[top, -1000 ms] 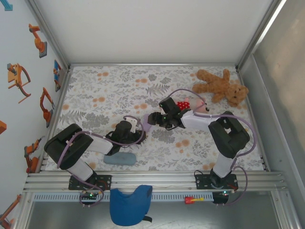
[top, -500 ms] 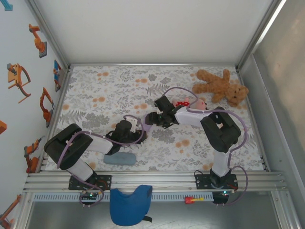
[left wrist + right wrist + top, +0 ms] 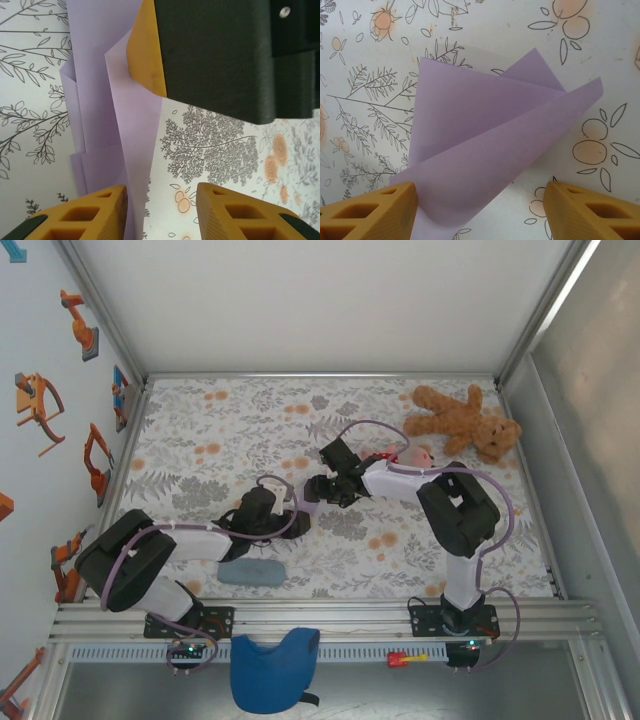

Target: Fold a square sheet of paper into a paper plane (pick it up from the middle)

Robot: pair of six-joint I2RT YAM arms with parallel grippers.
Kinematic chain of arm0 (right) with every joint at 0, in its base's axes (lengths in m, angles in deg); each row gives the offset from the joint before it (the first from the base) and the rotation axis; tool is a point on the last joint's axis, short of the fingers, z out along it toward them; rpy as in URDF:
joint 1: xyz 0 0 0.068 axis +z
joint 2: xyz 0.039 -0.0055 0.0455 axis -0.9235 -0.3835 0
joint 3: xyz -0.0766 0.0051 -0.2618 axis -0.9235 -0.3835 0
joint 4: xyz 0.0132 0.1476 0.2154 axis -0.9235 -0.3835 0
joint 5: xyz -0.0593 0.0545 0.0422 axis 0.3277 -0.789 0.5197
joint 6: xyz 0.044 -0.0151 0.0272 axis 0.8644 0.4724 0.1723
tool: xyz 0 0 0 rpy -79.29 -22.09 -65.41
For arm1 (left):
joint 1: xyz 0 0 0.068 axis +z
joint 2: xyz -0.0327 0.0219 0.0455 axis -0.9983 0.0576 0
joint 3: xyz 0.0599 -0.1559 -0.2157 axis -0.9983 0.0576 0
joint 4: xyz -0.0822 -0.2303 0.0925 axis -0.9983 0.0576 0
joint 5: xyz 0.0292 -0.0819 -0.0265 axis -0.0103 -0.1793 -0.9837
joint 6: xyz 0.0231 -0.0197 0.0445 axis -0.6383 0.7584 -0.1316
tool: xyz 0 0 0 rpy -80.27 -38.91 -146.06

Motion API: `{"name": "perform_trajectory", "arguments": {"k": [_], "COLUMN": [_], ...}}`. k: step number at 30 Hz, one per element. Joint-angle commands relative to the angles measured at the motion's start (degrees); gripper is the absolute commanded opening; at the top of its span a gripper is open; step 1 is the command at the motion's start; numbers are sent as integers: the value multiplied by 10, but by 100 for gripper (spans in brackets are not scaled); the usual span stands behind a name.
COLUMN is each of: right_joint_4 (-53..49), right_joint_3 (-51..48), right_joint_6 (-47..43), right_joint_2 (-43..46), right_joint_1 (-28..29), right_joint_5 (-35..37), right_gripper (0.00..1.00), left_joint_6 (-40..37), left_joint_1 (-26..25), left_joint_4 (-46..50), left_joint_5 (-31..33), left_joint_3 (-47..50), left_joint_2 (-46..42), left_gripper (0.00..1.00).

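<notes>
The lavender paper [image 3: 485, 135] lies mid-table on the flowered cloth [image 3: 220, 430], between the two grippers, which face each other closely there. It is folded and creased, with one flap curling up in a loose cone. The right gripper [image 3: 480, 210] hangs over it with its jaws spread wide. The paper sits between them but is not clamped, and one yellow pad [image 3: 145, 55] is at the paper's edge. The left gripper [image 3: 161, 212] sits low on the near side, jaws partly apart. One finger is over the paper's edge, cloth shows in the gap, and nothing is pinched. A teddy bear [image 3: 465, 420] lies far right and a grey-blue pad [image 3: 250, 572] near left.
</notes>
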Motion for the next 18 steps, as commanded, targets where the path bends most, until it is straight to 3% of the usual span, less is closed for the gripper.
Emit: {"name": "perform_trajectory", "arguments": {"k": [1,7,18], "right_joint_4": [-35,-38,-34], "right_joint_3": [-3,-3,-6], "right_joint_6": [-11,-10,-6], "right_joint_2": [-41,-42,-40], "right_joint_1": [7,8,8], "right_joint_5": [20,19,14], "right_gripper": [67,67,67], "left_joint_6": [26,70,120], "left_joint_1": [5,11,11], "left_joint_4": [47,85,101], "left_joint_5": [0,16,18], "left_joint_3": [-18,-21,-14], "left_joint_2": [-19,-31,-48], "left_gripper": [42,41,27]}}
